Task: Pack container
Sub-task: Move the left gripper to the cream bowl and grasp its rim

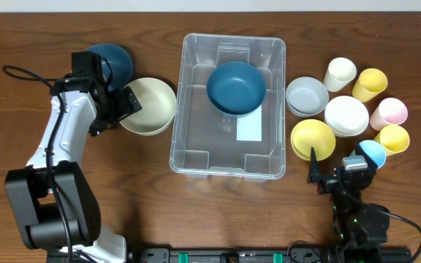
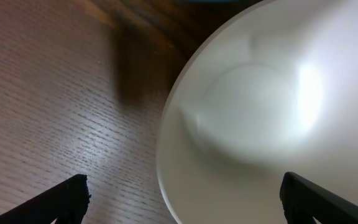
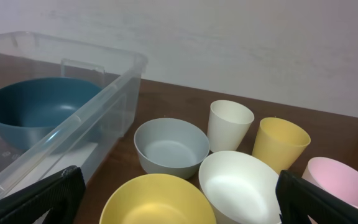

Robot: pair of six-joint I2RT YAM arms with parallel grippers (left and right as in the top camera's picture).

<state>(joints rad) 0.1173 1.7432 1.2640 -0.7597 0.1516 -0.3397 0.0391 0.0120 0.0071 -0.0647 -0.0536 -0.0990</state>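
From the overhead view, the right arm sits folded low at the lower right of the frame, wrist pointing up the frame. Its right pincer (image 3: 176, 198) is spread wide and grips nothing; the fingertips frame the yellow bowl (image 1: 313, 139) just ahead of it. A blue cup (image 1: 372, 153) stands right beside the wrist. Beyond those are a white bowl (image 1: 346, 115) and a grey bowl (image 1: 307, 96), with cream, yellow and pink cups past them at the upper right.

The left arm rises from its base at the lower left, white link running up the frame, then bends right at the wrist. Its left pincer (image 2: 188, 198) is also fully spread and empty, hanging over the left rim of the cream bowl (image 1: 152, 106), one fingertip over the desk (image 2: 48, 93), the other over the bowl.

The container (image 1: 196, 124) lies at the centre of the desk, between the two groups, with a dark blue bowl (image 1: 236, 88) inside its upper half.
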